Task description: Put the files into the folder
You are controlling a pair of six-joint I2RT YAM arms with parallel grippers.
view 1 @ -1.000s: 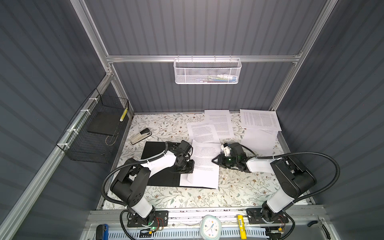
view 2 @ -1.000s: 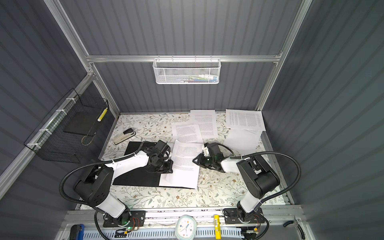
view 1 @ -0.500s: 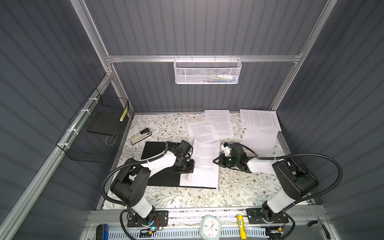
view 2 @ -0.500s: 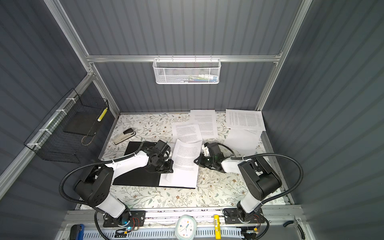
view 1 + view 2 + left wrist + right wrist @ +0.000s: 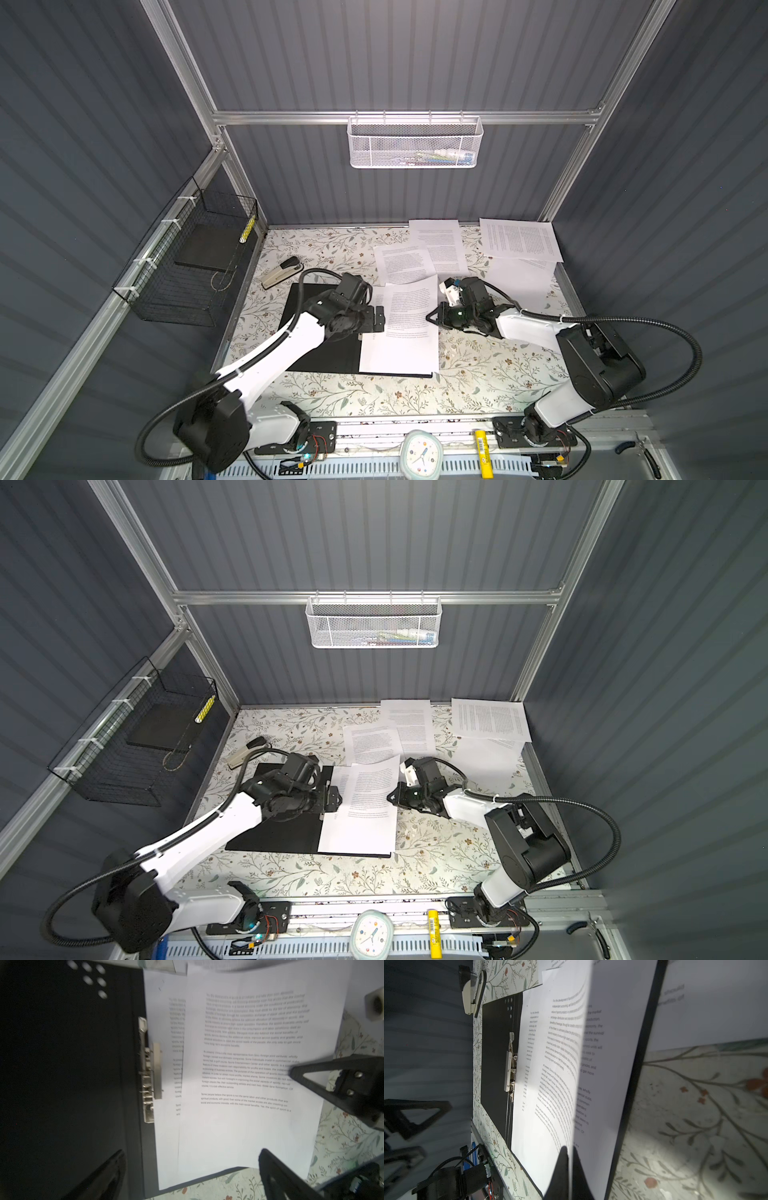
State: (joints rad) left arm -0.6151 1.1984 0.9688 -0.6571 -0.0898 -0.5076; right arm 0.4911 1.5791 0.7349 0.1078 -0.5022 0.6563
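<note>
The folder [image 5: 316, 349] lies open on the table, black inside up, with its metal clip [image 5: 148, 1068] along the spine. One file [image 5: 166, 1136] lies flat on the folder's right half. A second printed file [image 5: 409, 320] lies over it, its right edge lifted. My right gripper [image 5: 570, 1151] is shut on that lifted edge, and both top views show this gripper [image 5: 430, 319] at the sheet's right side. My left gripper [image 5: 379, 320] hovers open over the clip and the sheets' left edge, fingers [image 5: 274, 1169] spread with nothing between them. Several more files [image 5: 440, 245] lie at the back.
A stapler [image 5: 281, 272] sits behind the folder's left corner. A black wire basket [image 5: 187, 266] hangs on the left wall and a white mesh basket [image 5: 415, 143] on the back wall. A clock [image 5: 422, 455] and a yellow marker [image 5: 482, 453] lie on the front rail.
My left gripper has gone from shut to open. My right gripper closed on the top sheet's right edge.
</note>
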